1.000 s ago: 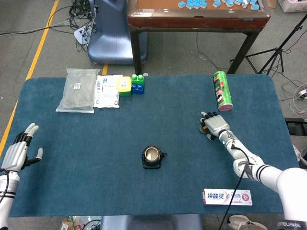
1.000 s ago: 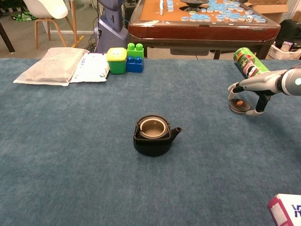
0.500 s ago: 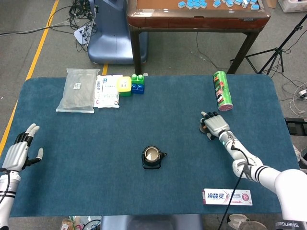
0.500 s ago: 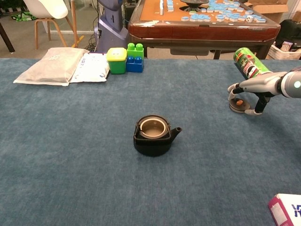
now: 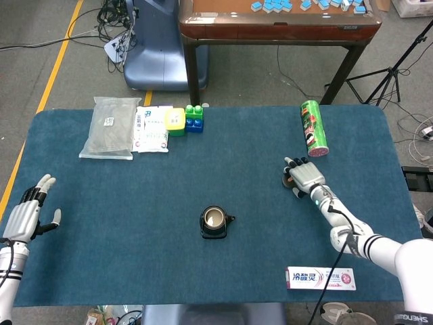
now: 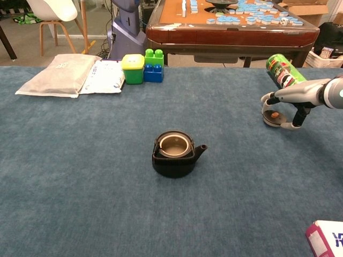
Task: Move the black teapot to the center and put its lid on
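Observation:
The black teapot [image 5: 215, 222] [image 6: 172, 154] stands uncovered near the table's middle, spout pointing right. Its dark lid [image 6: 274, 118] with a small brown knob is far to the right, by the green can. My right hand [image 5: 302, 177] [image 6: 292, 101] arches over the lid and grips it, thumb on one side and fingers [image 6: 293, 125] on the other; the lid looks barely off the cloth. In the head view the hand hides most of the lid. My left hand [image 5: 27, 210] hovers at the table's left edge, fingers spread, holding nothing.
A green can [image 5: 313, 127] [image 6: 284, 70] lies just behind the right hand. A toothpaste box [image 5: 321, 277] sits at the front right. Toy blocks [image 5: 194, 118], a yellow-green tub [image 5: 175, 121] and packets [image 5: 108, 127] line the back left. A wooden table [image 5: 277, 20] stands beyond.
The right hand has tightened around the lid, and the lid sits slightly higher than before. The teapot and the left hand have not moved.

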